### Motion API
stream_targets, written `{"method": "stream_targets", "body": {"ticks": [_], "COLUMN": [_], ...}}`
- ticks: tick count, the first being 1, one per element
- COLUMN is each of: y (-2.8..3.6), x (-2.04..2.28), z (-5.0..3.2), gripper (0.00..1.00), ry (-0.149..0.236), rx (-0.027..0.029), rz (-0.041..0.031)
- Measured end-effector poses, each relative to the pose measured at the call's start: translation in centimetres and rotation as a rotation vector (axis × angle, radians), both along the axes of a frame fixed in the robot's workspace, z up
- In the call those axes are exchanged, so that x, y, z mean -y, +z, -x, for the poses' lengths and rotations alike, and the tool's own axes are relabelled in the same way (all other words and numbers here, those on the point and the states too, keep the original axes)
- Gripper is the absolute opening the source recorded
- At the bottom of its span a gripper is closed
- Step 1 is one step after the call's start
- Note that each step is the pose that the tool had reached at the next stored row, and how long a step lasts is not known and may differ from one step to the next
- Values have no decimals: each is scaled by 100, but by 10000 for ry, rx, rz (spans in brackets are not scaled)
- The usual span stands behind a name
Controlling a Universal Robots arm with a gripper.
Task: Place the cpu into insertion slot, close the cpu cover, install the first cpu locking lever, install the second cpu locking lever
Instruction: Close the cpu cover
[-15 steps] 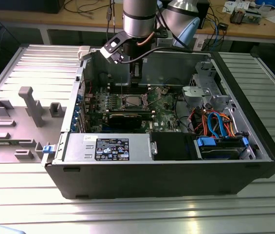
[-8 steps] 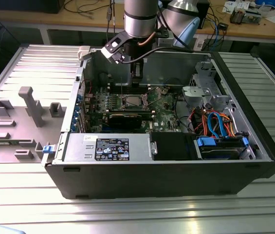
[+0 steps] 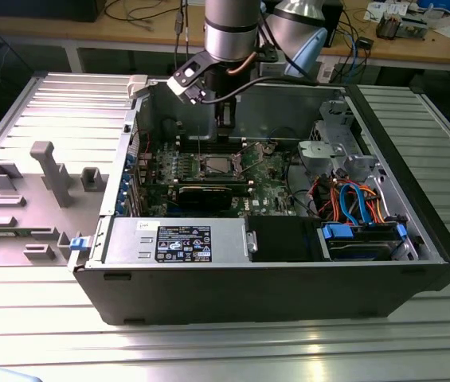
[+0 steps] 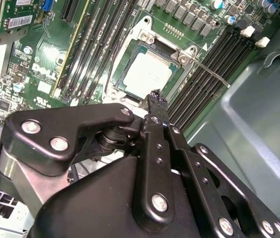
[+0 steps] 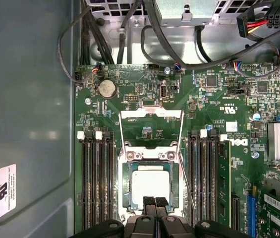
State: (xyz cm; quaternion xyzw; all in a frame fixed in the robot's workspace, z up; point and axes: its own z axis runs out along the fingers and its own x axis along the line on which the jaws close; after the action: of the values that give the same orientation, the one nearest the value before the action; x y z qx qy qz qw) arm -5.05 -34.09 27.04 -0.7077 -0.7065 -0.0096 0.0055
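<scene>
The cpu, a flat square with a dull silver-grey top, sat in the insertion slot on the green board. The cpu cover lay flipped open on its right side. The tool, fingertips pressed together on nothing, hung at the cpu's edge and hid the slot's rim there.
</scene>
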Motion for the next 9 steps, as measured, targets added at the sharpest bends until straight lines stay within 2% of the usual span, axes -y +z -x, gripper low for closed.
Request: {"method": "stream_targets", "body": {"ticks": [9], "y": [0], "x": [0], "z": [-23], "gripper": [11], "ry": [0], "rx": [1], "rz": [0]}}
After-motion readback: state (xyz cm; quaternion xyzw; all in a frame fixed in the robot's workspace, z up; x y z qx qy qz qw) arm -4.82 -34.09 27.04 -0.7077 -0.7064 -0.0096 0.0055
